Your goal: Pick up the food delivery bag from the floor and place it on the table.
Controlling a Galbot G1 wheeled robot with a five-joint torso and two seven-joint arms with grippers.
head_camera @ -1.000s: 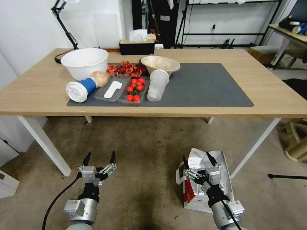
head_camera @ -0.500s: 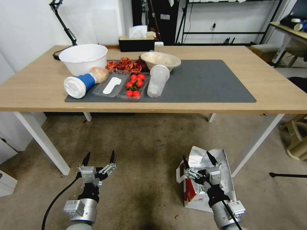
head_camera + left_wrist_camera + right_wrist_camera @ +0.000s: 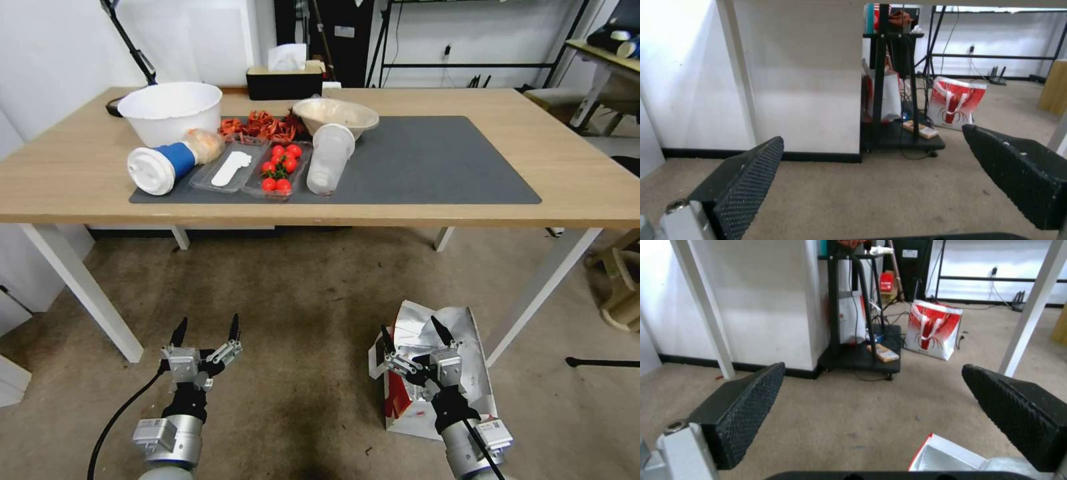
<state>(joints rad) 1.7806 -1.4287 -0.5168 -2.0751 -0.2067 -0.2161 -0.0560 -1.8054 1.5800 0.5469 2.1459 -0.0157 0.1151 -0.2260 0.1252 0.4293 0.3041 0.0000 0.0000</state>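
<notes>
Light-wood surface [image 3: 467, 220] on white legs fills the far half of my head view, with a dark grey mat [image 3: 427, 163] laid across its middle. Below it runs the stained brownish-grey floor [image 3: 300, 300].

Next in size, the food delivery bag [image 3: 467, 347] stands on the floor just inside the surface's right front leg. Its mouth gapes upward, silver foil lining showing inside, red-and-white panels on the side facing me; I cannot tell whether anything is in it. My right wrist view catches its open corner [image 3: 947, 456] directly under the fingers.

On the mat's left end I see a large white bowl [image 3: 170, 110], a beige bowl [image 3: 335, 117], a clear cup [image 3: 329, 160] lying over, a white-lidded cup with a blue sleeve [image 3: 160, 167] on its side, and a clear tray holding cherry tomatoes [image 3: 278, 175].

Right claw [image 3: 408, 333] hovers over the bag's opening, spread wide, holding nothing. Left claw [image 3: 206, 327] hangs above bare floor, well apart from the bag, equally wide and empty.
</notes>
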